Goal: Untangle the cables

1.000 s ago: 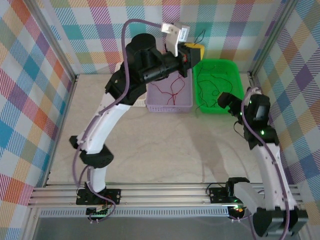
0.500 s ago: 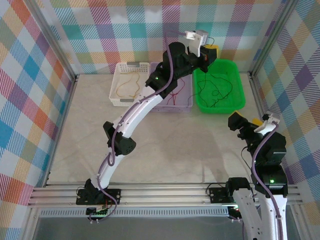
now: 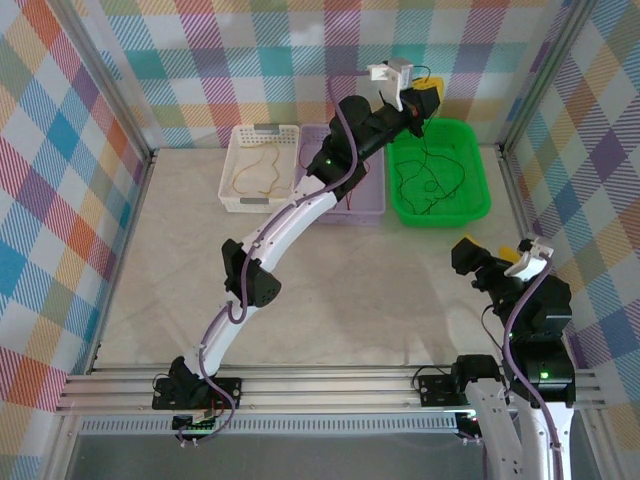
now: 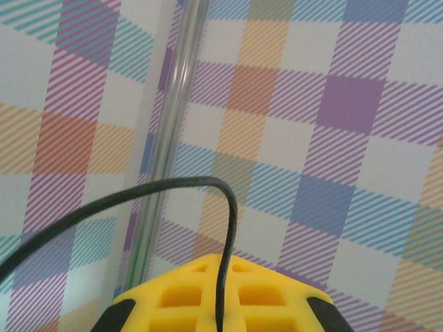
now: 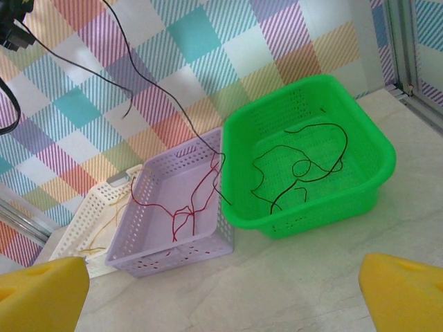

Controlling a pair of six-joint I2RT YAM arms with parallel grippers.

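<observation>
Top external view first: the left gripper (image 3: pixel 421 100) is stretched out to 12 o'clock, high above the green bin (image 3: pixel 440 218), closed tight on one black cable (image 4: pixel 227 238). The wrist camera shows that strand pinched in the seam between the yellow fingers, arching up and away to 9 o'clock. The right gripper (image 5: pixel 225 296) hangs back near 4 o'clock, jaws spread wide and empty.

I'd call this the put-down step: lowering one black strand into the green bin with the others. More black strands (image 5: pixel 302 160) lie in the green bin, red cables (image 5: pixel 183 214) in the lilac bin (image 3: pixel 370 195), a yellow cable (image 3: pixel 255 175) in the white bin (image 3: pixel 258 206) at 11 o'clock.

From the right wrist view the raised strand drops toward the edge where the lilac and green bins meet. Next, I think, it needs letting go, to drop into the green bin.

Its lower end is hard to follow, and I can't tell whether it snags the red ones. The left fingers are cut off at the frame's bottom.
</observation>
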